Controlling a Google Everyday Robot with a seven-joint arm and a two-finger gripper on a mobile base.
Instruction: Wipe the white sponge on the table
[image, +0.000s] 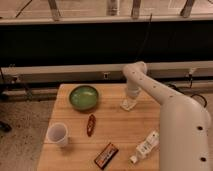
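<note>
Where the arm points down, gripper directly above white sponge on table, seemingly touching it, grip state unclear.

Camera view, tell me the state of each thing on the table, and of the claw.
white sponge: flat on the table, under the claw.
claw: seemingly touching the white sponge, grip state unclear, right of the green bowl.
green bowl: upright, looks empty.
white cup: upright.
white bottle: lying on its side.
snack bar: lying flat.
reddish packet: lying flat.
</note>
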